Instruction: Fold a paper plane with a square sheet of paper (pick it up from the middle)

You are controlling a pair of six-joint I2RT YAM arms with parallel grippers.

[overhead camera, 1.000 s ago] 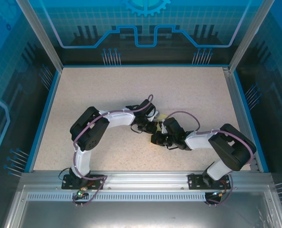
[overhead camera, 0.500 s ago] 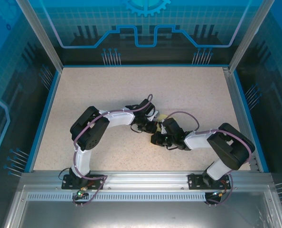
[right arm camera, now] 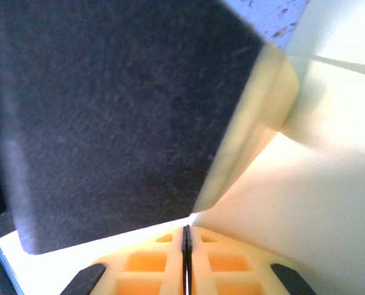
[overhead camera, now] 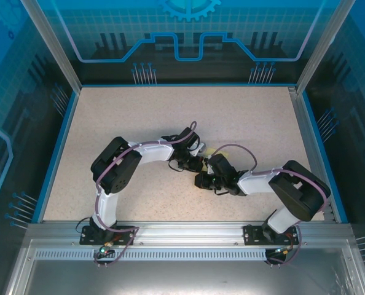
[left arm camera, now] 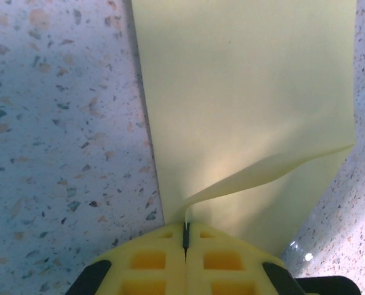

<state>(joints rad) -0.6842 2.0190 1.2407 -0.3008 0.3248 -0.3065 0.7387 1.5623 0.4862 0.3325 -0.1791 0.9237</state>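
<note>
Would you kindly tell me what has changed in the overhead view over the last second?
The right arm has barely moved, and the right end effector is still shut. The left end effector stays pinched on the thin pale yellow sheet of paper, and the left arm and the paper have not visibly moved.

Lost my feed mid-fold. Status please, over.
Left gripper shut, pinching a raised flap of the paper. Right gripper shut, over the paper. Dark blurred shape close ahead of right gripper.
</note>
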